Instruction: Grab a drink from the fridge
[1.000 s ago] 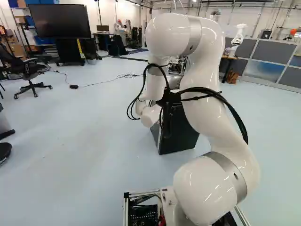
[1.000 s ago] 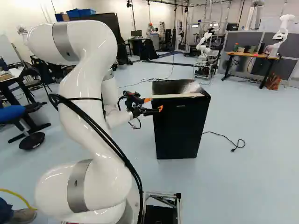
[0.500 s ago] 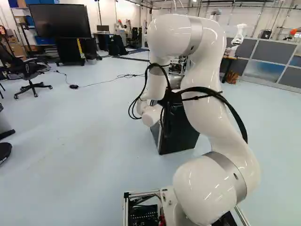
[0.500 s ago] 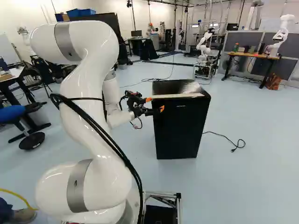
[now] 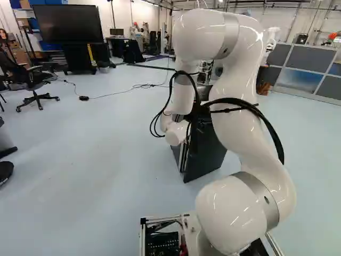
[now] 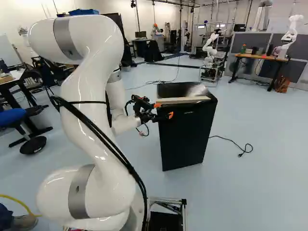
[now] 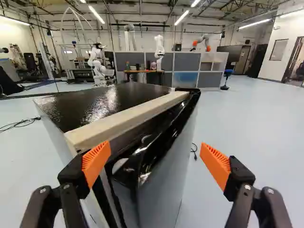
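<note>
Fridge (image 7: 109,102) stands just ahead of the gripper (image 6: 163,110), its door (image 7: 166,156) ajar and reaching between the fingers, which are spread wide and hold nothing. One orange pad (image 7: 96,164) is at the opening, the other outside the door.

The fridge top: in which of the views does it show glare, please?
Wrist view: a bright streak on the fridge top, with ceiling lights glowing above; right base view: a pale patch toward its right side; left base view: the arm hides most of it, so I cannot tell.
</note>
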### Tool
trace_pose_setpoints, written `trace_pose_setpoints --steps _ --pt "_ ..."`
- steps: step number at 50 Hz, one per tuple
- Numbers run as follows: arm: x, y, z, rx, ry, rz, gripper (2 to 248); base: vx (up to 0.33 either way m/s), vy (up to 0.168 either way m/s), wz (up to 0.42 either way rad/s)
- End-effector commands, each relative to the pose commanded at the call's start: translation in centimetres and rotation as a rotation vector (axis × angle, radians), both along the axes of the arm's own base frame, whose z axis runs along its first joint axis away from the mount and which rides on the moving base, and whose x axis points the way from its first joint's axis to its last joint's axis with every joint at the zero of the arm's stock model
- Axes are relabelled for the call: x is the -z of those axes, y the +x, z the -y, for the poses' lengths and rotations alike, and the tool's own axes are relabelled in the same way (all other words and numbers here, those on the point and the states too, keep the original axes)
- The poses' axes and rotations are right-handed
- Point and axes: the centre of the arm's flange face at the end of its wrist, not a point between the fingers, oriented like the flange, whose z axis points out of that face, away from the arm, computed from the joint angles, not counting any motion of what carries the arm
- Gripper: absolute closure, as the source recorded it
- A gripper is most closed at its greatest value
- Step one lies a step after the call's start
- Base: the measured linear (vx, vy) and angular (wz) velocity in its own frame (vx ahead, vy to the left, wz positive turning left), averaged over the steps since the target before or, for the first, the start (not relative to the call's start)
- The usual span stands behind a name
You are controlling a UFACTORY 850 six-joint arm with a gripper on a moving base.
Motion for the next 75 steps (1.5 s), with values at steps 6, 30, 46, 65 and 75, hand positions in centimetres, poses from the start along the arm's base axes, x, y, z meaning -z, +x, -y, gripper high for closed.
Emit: trace_pose_setpoints --steps 6,30,46,65,75 --pt "-0.1 -0.9 0.6 0.011 -0.002 -0.01 3 0.0 0.0 0.0" --pt "-0.5 -4.5 3.3 0.076 -0.008 -0.047 3 0.0 0.0 0.0" --pt "-0.7 -6.9 5.0 0.132 -0.011 -0.069 3 0.0 0.0 0.0" --pt "-1.0 -9.5 7.0 0.19 -0.013 -0.093 3 0.0 0.0 0.0" --pt "-1.1 -10.8 8.0 0.225 -0.013 -0.104 3 0.0 0.0 0.0"
